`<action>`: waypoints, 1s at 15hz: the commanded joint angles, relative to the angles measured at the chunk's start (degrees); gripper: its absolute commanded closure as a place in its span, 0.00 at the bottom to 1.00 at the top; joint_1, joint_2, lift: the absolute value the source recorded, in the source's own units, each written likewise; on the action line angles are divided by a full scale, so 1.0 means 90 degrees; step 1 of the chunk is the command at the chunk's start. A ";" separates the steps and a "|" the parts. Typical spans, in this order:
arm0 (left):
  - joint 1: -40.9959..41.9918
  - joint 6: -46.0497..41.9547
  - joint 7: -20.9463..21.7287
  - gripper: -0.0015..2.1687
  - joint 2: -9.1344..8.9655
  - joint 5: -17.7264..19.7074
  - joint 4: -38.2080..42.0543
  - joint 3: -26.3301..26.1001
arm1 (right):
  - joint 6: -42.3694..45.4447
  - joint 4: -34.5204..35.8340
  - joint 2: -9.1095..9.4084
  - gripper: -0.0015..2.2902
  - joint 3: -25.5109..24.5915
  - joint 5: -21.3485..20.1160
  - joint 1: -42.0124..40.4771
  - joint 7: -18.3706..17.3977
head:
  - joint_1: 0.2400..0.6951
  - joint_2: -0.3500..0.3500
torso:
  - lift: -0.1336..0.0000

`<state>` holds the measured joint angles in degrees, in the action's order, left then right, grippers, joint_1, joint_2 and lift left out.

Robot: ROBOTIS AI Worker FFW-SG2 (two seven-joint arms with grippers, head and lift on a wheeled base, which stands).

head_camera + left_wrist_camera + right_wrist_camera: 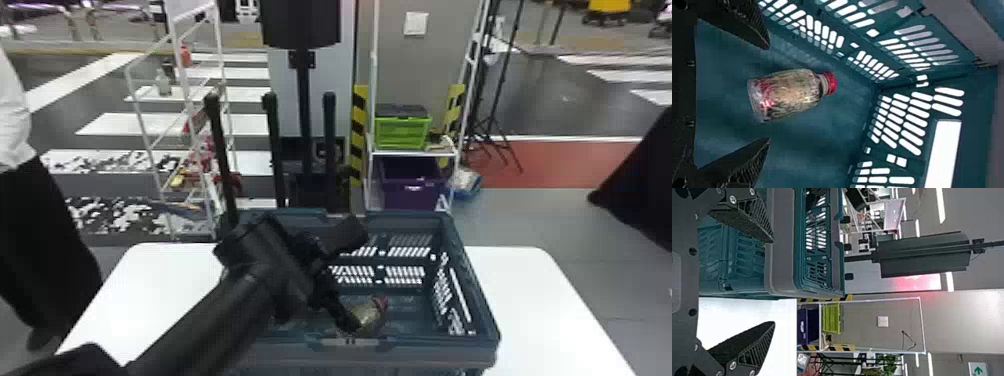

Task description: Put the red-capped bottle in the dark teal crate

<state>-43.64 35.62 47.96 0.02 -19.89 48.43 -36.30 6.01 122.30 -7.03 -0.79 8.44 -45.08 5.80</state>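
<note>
Inside the dark teal crate [425, 352], the left gripper [346, 318] is held with its fingers spread, nothing clasped, near the red-capped bottle [369, 317], which is seen lying on the crate's floor. The crate is supported by a white table [540, 300]; beyond it, a white shelf unit [412, 154] is stacked with a green crate [401, 133] above a purple bin [412, 192], backed by a grey wall [390, 60]. The bottle's cap is shown by the left wrist view to be pointed away from the gripper. In the right wrist view, the right gripper [773, 282] is seen outside the crate, parted and empty, while green foliage [888, 364], an arrow sign [978, 369] and ceiling lights [940, 205] are captured.
</note>
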 commanded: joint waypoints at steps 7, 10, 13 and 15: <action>0.1148 0.3089 -0.0075 0.00 0.1121 0.0325 0.4355 0.1074 | 0.0001 -0.0004 -0.0029 0.06 0.0000 0.0020 0.0009 0.0000 | 0.57 0.50 | 1.00; 0.2271 0.3695 -0.1081 0.01 0.1434 0.1038 0.6435 0.2402 | 0.0001 0.0054 -0.0039 0.06 0.0000 0.0020 -0.0001 0.0000 | 0.57 0.50 | 1.00; 0.3589 0.3636 -0.2467 0.01 0.1668 0.1985 0.8212 0.3311 | 0.0001 0.0074 -0.0098 0.06 0.0000 0.0049 -0.0011 0.0000 | 0.57 0.50 | 1.00; 0.4497 0.3636 -0.3512 0.01 0.1688 0.2132 0.9140 0.3594 | 0.0001 0.0064 -0.0156 0.06 0.0000 0.0068 0.0009 0.0000 | 0.57 0.50 | 1.00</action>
<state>-8.76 68.38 18.86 15.06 -1.97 124.87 -5.88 6.02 122.92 -8.11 -0.79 8.91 -45.11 5.77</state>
